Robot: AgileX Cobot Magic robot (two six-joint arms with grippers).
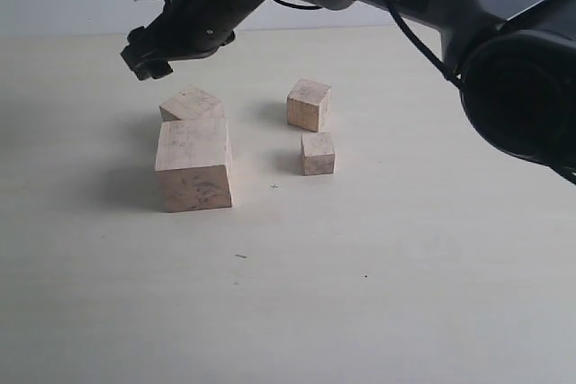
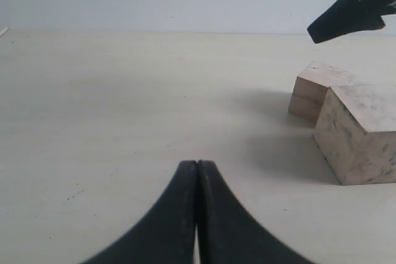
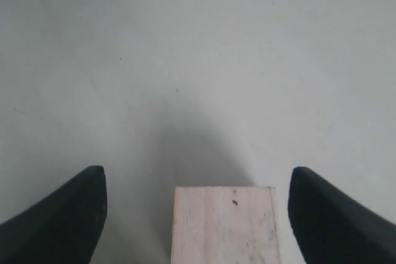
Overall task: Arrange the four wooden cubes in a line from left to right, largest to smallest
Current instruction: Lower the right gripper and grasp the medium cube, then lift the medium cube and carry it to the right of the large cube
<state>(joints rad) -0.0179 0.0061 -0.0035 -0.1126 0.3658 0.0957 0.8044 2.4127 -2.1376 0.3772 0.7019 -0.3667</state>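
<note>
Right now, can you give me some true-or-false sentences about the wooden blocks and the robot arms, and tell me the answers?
1. The largest cube rests on top of another cube. False: it stands directly on the table.
2. The right end effector is open and hovers above the second-largest cube. True.
3. The left end effector is open wide. False: its fingers are pressed together.
4. The smallest cube sits apart from the largest cube. True.
</note>
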